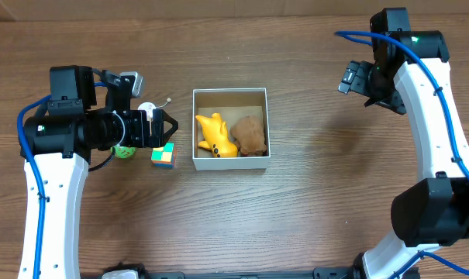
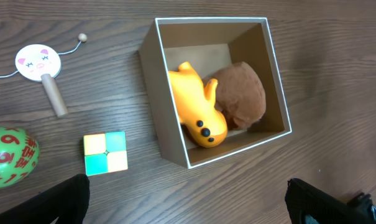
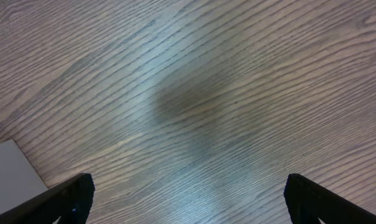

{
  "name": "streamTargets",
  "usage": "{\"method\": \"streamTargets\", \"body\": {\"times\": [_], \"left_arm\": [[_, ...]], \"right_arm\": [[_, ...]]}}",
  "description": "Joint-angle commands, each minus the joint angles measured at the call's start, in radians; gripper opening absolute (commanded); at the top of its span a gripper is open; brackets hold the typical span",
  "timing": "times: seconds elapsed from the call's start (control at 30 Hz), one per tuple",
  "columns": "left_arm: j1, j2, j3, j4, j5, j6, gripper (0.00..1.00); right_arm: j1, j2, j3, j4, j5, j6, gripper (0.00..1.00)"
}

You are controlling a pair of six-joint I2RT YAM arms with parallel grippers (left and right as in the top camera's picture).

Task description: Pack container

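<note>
Overhead: the cube [image 1: 163, 156] left of the container [image 1: 229, 90] is judged light and hard; its flat sides should be pinched. The left gripper [image 1: 170, 125] and right gripper [image 1: 349, 80] are spread wide, empty.

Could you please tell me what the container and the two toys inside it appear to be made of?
The container looks like matte cardboard: thin walls with white rims, brown inside. The yellow toy seems to be smooth rubber or plastic, with a soft sheen. The brown toy looks like plush, its surface fuzzy and dull.
</note>
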Motion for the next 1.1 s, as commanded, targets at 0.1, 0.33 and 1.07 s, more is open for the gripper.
{"method": "streamTargets", "body": {"times": [0.1, 0.33, 1.07], "left_arm": [[-0.063, 0.005, 0.024, -0.016, -0.22, -0.014, 0.98], [-0.2, 0.005, 0.024, -0.023, -0.43, -0.056, 1.0], [-0.227, 0.005, 0.023, -0.043, -0.447, -0.074, 1.0]], "right_arm": [[0.002, -0.027, 0.02, 0.004, 0.0, 0.002, 1.0], [0.002, -0.027, 0.02, 0.004, 0.0, 0.002, 1.0], [0.002, -0.027, 0.02, 0.004, 0.0, 0.002, 1.0]]}}
